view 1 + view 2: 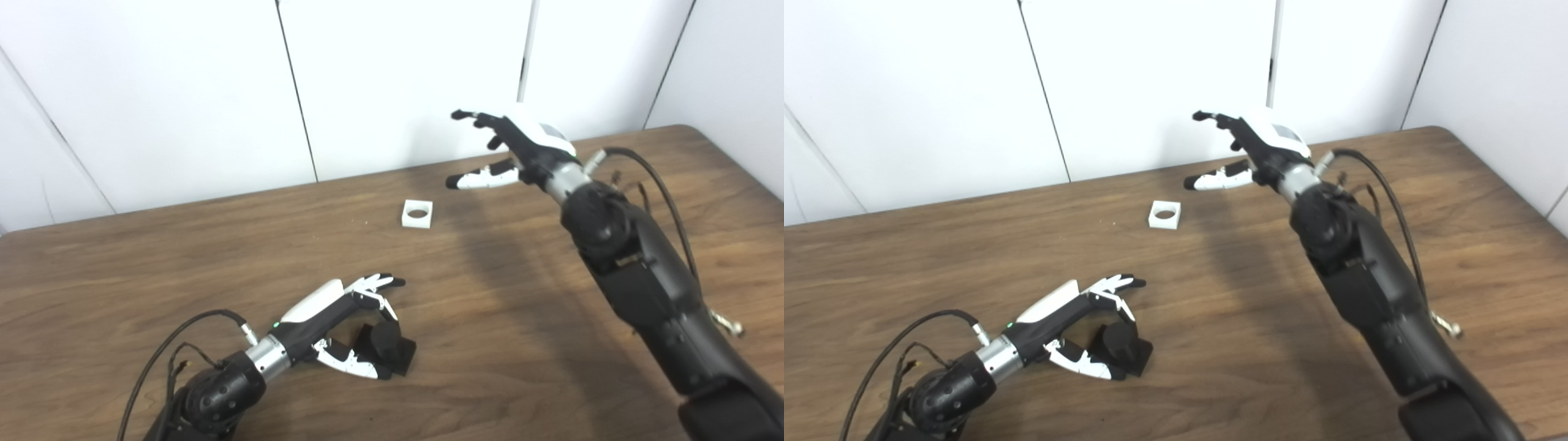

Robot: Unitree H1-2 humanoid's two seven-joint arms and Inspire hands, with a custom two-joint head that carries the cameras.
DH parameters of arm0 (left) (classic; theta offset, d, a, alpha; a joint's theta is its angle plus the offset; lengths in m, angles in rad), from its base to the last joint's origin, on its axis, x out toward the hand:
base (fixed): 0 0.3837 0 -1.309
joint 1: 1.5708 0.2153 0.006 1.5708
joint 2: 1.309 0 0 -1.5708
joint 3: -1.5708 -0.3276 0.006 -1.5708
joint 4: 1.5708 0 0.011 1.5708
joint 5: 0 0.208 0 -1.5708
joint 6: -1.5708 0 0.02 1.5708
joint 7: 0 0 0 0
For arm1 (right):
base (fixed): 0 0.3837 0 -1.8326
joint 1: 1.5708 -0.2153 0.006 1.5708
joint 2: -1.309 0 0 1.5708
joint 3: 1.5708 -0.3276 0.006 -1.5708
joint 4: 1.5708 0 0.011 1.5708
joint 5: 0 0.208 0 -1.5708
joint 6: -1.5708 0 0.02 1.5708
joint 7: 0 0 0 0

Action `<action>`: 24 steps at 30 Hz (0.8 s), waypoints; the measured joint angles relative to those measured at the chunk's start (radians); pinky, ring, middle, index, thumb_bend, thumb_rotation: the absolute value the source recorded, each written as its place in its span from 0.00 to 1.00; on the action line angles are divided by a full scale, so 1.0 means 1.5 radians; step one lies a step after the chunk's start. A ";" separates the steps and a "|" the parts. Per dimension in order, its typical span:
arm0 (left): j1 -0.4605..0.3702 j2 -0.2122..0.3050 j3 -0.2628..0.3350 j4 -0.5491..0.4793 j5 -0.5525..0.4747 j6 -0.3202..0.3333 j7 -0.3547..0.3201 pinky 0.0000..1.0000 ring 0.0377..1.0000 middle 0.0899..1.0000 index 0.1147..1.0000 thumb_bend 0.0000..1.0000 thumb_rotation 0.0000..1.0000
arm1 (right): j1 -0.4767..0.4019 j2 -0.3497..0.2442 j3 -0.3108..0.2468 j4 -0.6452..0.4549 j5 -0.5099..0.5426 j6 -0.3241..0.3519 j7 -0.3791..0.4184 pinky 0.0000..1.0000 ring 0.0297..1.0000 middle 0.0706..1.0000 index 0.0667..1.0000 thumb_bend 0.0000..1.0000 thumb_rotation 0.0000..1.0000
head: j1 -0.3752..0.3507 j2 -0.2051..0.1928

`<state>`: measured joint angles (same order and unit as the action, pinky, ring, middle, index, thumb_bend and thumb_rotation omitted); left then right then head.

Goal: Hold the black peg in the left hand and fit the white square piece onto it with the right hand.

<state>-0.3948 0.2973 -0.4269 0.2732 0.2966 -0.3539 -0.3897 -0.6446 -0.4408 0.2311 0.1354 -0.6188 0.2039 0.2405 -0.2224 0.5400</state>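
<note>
Left robot hand point(343, 318), low on the desk point(184, 257), fingers curled about the black peg point(387, 344) but not visibly clamped; right robot hand point(520, 150), spread and empty, raised beyond the white square piece point(418, 214); step: acquiring both; next: firm grip, descend onto piece.

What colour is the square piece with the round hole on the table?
White. The square piece shows best in the left eye view.

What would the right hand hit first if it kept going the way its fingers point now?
Probably nothing on the table. The right hand is open, raised above the tabletop, its fingers pointing left and slightly away. The white square piece lies lower and nearer, so the hand would likely pass over it toward the wall panels; depth is unclear.
</note>
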 measured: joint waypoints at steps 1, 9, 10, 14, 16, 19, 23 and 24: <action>0.001 0.000 0.001 0.000 0.000 -0.001 0.000 1.00 1.00 0.96 0.42 0.52 0.07 | -0.014 -0.002 0.011 0.026 -0.003 -0.009 0.003 0.67 0.85 0.90 0.83 0.75 0.42 | 0.000 0.000; 0.002 0.000 0.003 0.001 0.000 -0.005 0.000 1.00 1.00 0.96 0.42 0.52 0.07 | -0.085 -0.003 0.068 0.152 -0.026 -0.045 0.021 0.73 0.89 0.91 0.83 0.79 0.49 | 0.002 0.001; 0.002 0.000 0.003 0.001 0.000 -0.005 0.000 1.00 1.00 0.96 0.43 0.52 0.07 | -0.090 -0.002 0.074 0.161 -0.028 -0.046 0.023 0.74 0.89 0.92 0.84 0.79 0.51 | 0.002 0.001; 0.002 0.000 0.003 0.001 0.000 -0.004 0.000 1.00 1.00 0.96 0.42 0.52 0.07 | -0.108 0.005 0.104 0.198 -0.042 -0.050 0.034 0.80 0.93 0.95 0.85 0.84 0.60 | 0.005 0.005; 0.002 -0.001 0.003 0.001 0.000 -0.004 0.000 1.00 1.00 0.96 0.42 0.52 0.08 | -0.114 0.008 0.118 0.212 -0.049 -0.050 0.042 0.84 0.96 0.97 0.85 0.88 0.64 | 0.006 0.006; 0.003 -0.001 0.004 0.001 0.000 -0.004 0.000 1.00 1.00 0.96 0.43 0.52 0.07 | -0.119 0.019 0.133 0.231 -0.055 -0.047 0.054 0.88 0.99 0.99 0.86 0.92 0.70 | 0.008 0.006; 0.004 -0.003 0.005 0.001 0.000 -0.004 0.001 1.00 1.00 0.96 0.43 0.52 0.07 | -0.122 0.036 0.153 0.257 -0.068 -0.045 0.056 0.88 0.99 1.00 0.86 0.96 0.75 | 0.011 0.010; 0.005 -0.004 0.005 0.001 0.000 -0.004 0.001 1.00 1.00 0.96 0.43 0.52 0.07 | -0.124 0.039 0.157 0.266 -0.071 -0.045 0.056 0.89 0.99 1.00 0.86 0.96 0.75 | 0.011 0.010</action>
<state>-0.3877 0.2920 -0.4188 0.2744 0.2963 -0.3596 -0.3884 -0.8305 -0.3820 0.4664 0.5347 -0.7250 0.1370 0.3239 -0.2056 0.5553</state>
